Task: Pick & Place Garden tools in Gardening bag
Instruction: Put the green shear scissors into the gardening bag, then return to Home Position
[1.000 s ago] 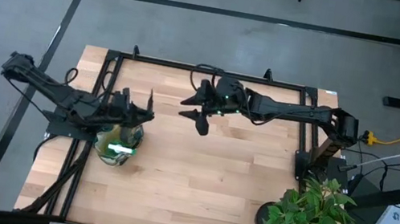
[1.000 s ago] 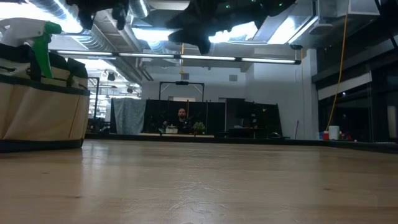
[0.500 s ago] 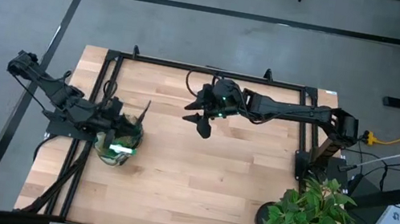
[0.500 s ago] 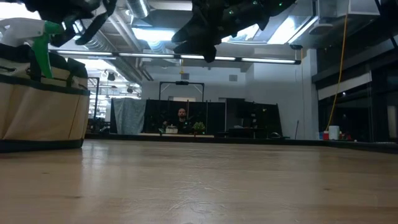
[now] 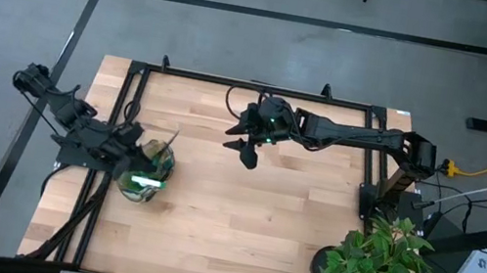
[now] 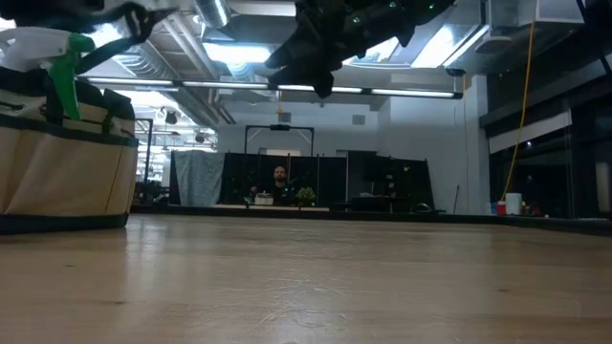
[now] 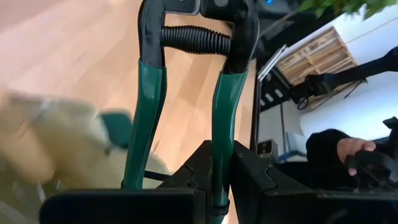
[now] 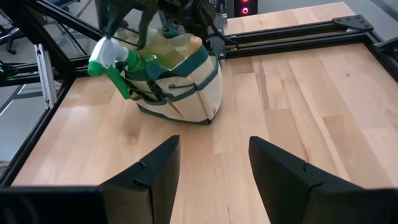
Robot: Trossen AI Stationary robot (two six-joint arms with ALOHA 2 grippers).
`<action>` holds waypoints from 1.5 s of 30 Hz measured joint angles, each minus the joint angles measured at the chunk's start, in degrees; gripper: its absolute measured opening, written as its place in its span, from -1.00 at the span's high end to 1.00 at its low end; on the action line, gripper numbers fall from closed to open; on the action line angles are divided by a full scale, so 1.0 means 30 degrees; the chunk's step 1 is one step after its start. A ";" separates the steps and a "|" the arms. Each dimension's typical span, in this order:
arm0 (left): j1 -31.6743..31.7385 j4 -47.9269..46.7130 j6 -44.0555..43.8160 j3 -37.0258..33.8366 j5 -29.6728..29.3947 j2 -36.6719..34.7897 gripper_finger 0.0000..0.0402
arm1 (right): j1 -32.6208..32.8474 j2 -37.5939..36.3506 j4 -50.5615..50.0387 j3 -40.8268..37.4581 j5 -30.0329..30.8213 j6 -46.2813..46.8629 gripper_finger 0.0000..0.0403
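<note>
Shears (image 7: 186,93) are the thing to watch here. Left gripper (image 5: 130,134), at the left side of the overhead frame, has its fingers pinched narrow on one green handle of the black pruning shears, and from its wrist camera the tool pokes out in front with the spring between the handles up top. It's hovering right at the near rim of the gardening bag (image 5: 146,172), which sits at the left edge of the wooden table (image 5: 240,215). The green spray bottle (image 8: 112,59) is already in there, its white head leaning out over the rim.

Right gripper (image 5: 249,147) is parked up in the middle-top of the overhead frame, fingers about half open, holding nothing.

What could go wrong, my guess: only one handle looks clamped, so the shears could swivel in the grip and catch the bag's rim or a green strap instead of dropping inside. The bag is soft, so a sideways nudge might drag or tip it. And the spray bottle's head is crowding the opening, so the shears might land on it and slide back out.
</note>
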 joint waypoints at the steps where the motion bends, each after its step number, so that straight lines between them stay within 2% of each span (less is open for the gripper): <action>1: -0.0051 -0.0457 -0.0445 0.0000 0.0194 -0.0162 0.85 | 0.0000 0.0000 -0.0074 0.0000 0.0000 0.0000 0.03; 8: -0.0257 -0.3512 -0.2806 0.0042 0.0874 -0.0766 0.85 | 0.0000 0.0007 -0.0205 0.0000 0.0000 -0.0117 0.03; 16: -0.0257 -0.4075 -0.2862 0.0058 0.1672 -0.0759 0.83 | 0.0000 0.0015 -0.0202 0.0000 0.0007 -0.0366 0.03; 27: -0.0257 -0.5249 -0.1810 -0.0036 0.1779 -0.0715 0.56 | 0.0000 0.0015 -0.0200 0.0000 0.0003 -0.0372 0.03; 40: -0.0257 -0.5955 -0.1145 -0.0029 0.0884 -0.0722 0.20 | -0.0008 0.0015 -0.0372 0.0000 0.0000 -0.0762 0.03; 45: -0.0257 -0.6018 0.0784 0.0000 -0.1487 -0.0714 0.08 | -0.0232 0.0015 -0.1185 0.0000 0.0000 -0.1506 0.03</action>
